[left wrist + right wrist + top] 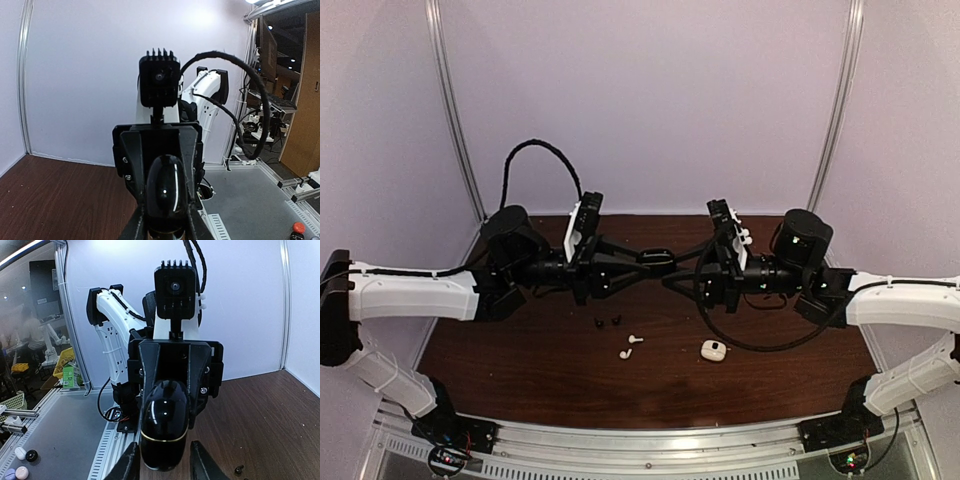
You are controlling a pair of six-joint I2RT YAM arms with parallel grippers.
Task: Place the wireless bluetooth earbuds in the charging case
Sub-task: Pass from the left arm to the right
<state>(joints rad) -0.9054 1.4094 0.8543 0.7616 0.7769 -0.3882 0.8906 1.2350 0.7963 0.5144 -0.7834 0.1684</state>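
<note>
Black glossy plastic, oval: black charging case (656, 258), one item. A thin gold line is seen running around it in the right wrist view. It is held in the air above the middle of the table (520, 370), between the two arms, which are stretched toward each other from either side.

Left gripper (165, 226): its fingers (139, 227) are clamped on one end of the black charging case, one on each flank.

Right gripper (164, 462): its fingers (129, 462) are set close along both flanks of the opposite end of the same case. Whether they are pressed against it or stand just clear of it cannot be told.

Black earbuds (599, 322): two, stubby, laid on the table side by side below the raised case, near each other but apart. None is seated in a case.

White earbuds (636, 339): two, glossy, with short stems, laid on the table just nearer the arm bases than the black pair and slightly to the right. They are near each other and not touching.

White charging case (713, 350): one, small and rounded, resting on the table to the right of the white earbuds and apart from them. Whether its lid is up is too small to tell.

Table: dark brown wood grain, closed in by pale walls. An aluminium rail (640, 440) is fitted along the near edge, and the two arm bases are bolted to it.
</note>
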